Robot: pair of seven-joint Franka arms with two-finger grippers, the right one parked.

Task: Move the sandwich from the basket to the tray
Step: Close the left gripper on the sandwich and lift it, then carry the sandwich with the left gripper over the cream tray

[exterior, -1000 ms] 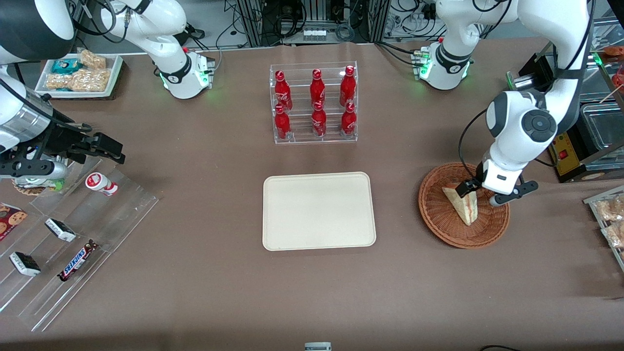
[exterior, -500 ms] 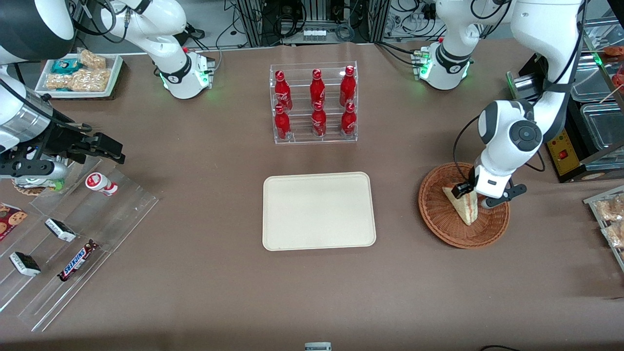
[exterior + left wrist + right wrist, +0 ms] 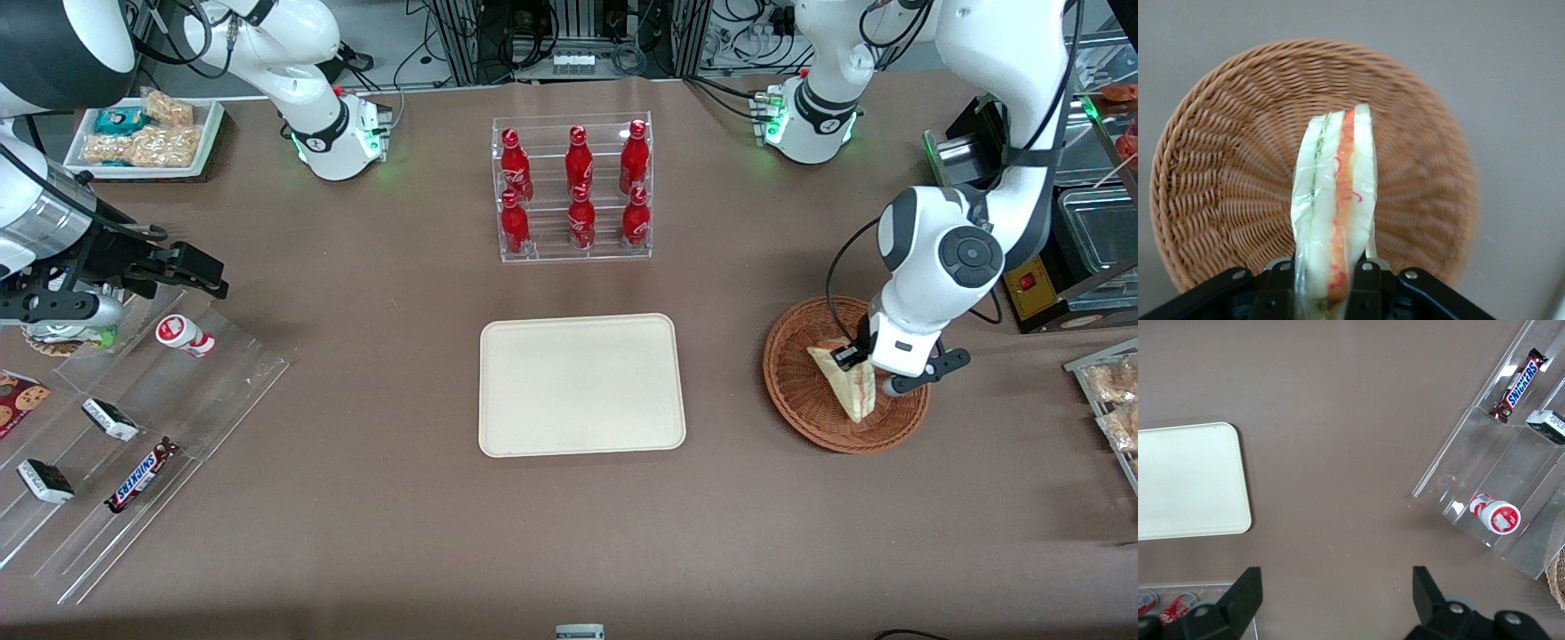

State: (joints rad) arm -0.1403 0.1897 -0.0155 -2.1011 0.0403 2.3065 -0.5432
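The sandwich (image 3: pixel 849 384), a wrapped wedge of pale bread with red and green filling along its edge (image 3: pixel 1335 200), is held in my left gripper (image 3: pixel 861 366) in the round wicker basket (image 3: pixel 800 391). The fingers (image 3: pixel 1365 283) press both flat sides of the wedge, and it rests on the basket's floor (image 3: pixel 1231 180). The cream tray (image 3: pixel 582 384) lies flat in the middle of the table, toward the parked arm's end from the basket, with nothing on it. It also shows in the right wrist view (image 3: pixel 1188 480).
A clear rack of red bottles (image 3: pixel 573 188) stands farther from the front camera than the tray. A clear stepped stand with snacks (image 3: pixel 133 436) is at the parked arm's end. Metal trays and packets (image 3: pixel 1111 391) lie beside the basket at the working arm's end.
The gripper closed in on the sandwich's thick end and moved down slightly; the wedge has tipped and shifted a little nearer the front camera within the basket.
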